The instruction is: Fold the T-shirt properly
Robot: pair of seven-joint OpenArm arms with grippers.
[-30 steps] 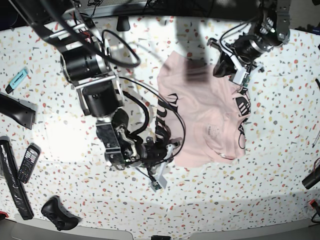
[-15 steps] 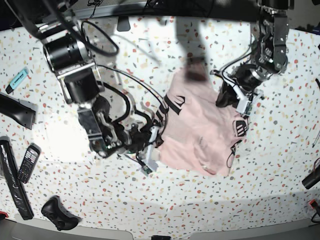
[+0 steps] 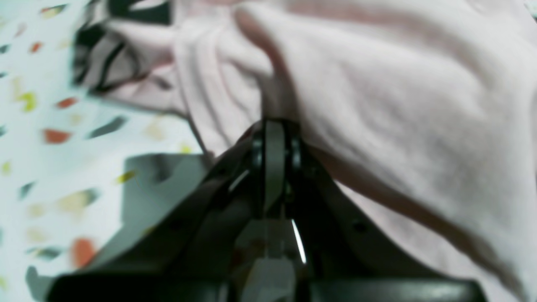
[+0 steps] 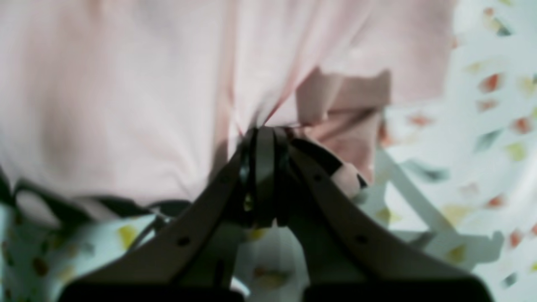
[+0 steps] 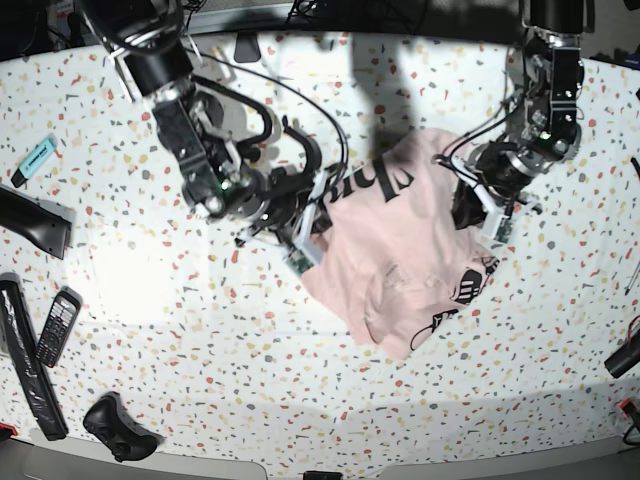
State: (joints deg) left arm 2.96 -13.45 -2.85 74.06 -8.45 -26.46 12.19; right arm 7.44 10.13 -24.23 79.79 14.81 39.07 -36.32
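The pale pink T-shirt (image 5: 395, 250) lies bunched and partly lifted in the middle of the speckled table, with black lettering showing at its top left and lower right. My right gripper (image 5: 312, 228) is shut on the shirt's left edge; in the right wrist view the T-shirt (image 4: 126, 84) fans out from the closed right gripper (image 4: 264, 132). My left gripper (image 5: 472, 205) is shut on the shirt's right side; in the left wrist view the T-shirt (image 3: 377, 105) drapes over the closed left gripper (image 3: 275, 126).
On the left are a blue marker (image 5: 38, 155), a black bar (image 5: 35, 222), a phone (image 5: 57, 326), a long black remote (image 5: 28, 370) and a black controller (image 5: 118, 425). A black object (image 5: 622, 355) pokes in at the right edge.
My right gripper has carried the shirt's left edge up the table. My left gripper has come down toward the middle. The shirt has been drawn in and rumpled between them.
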